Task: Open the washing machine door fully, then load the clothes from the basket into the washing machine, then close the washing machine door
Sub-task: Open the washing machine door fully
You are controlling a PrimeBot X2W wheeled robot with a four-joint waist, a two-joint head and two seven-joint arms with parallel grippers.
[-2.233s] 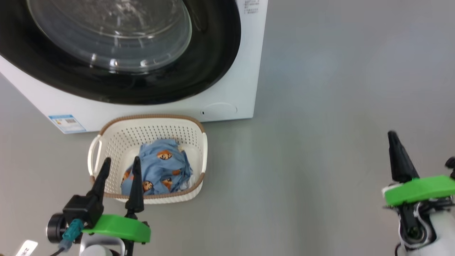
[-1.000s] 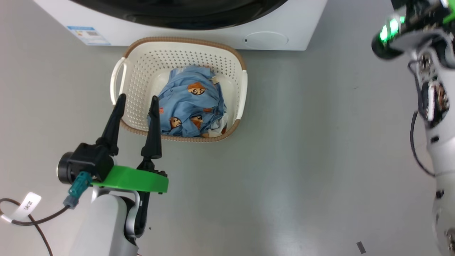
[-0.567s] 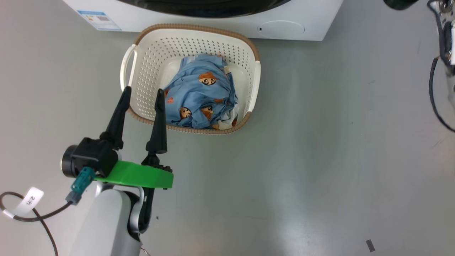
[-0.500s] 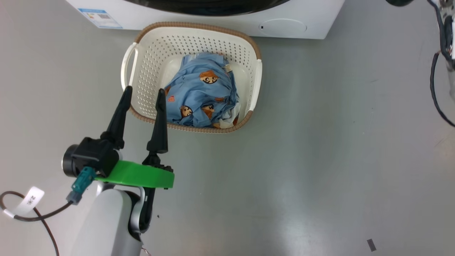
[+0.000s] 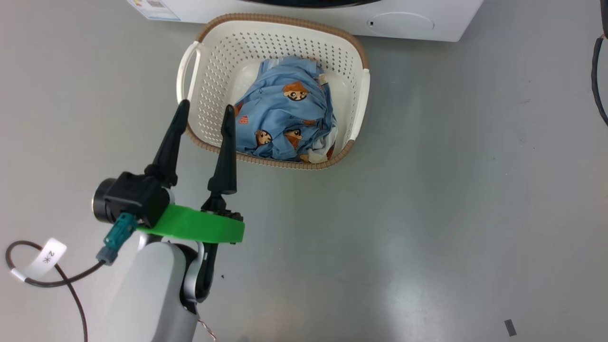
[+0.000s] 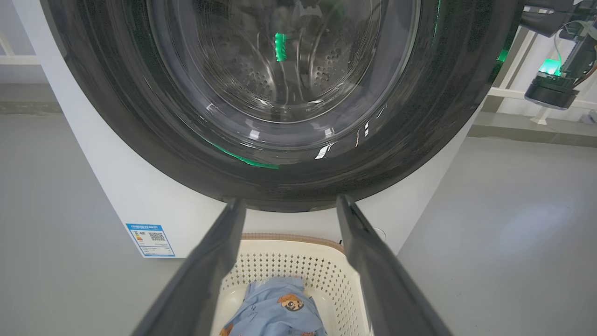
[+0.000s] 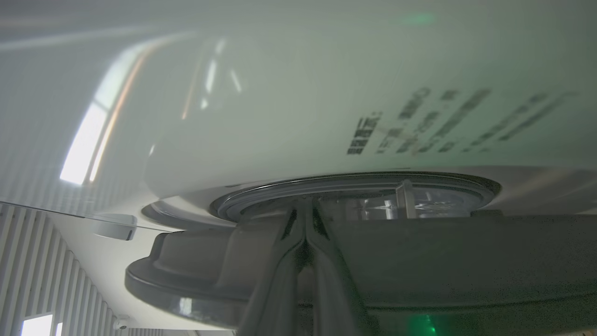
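The cream basket (image 5: 204, 109) stands on the floor just in front of the washing machine (image 5: 456, 21), with the light blue cartoon-print clothes (image 5: 285, 114) heaped inside. My left gripper (image 5: 206, 107) hangs open over the basket's near-left rim, holding nothing. In the left wrist view the same gripper (image 6: 287, 203) points at the washing machine door (image 6: 284, 84), whose black rim stands ajar from the white front (image 6: 116, 186); the basket (image 6: 289, 270) and clothes (image 6: 275, 312) lie below. My right gripper (image 7: 305, 210) is shut, its tips at the door's rim edge (image 7: 354, 186).
Grey floor spreads wide to the right of the basket and toward me. A round service flap (image 5: 401, 23) and a blue sticker (image 6: 150, 239) mark the machine's lower front. My right arm's wrist (image 6: 550, 88) hangs beside the door's right side.
The head camera has shifted, so the basket now sits higher and further right in the picture. The right arm has passed out of the head picture's upper right. The left gripper stays open.
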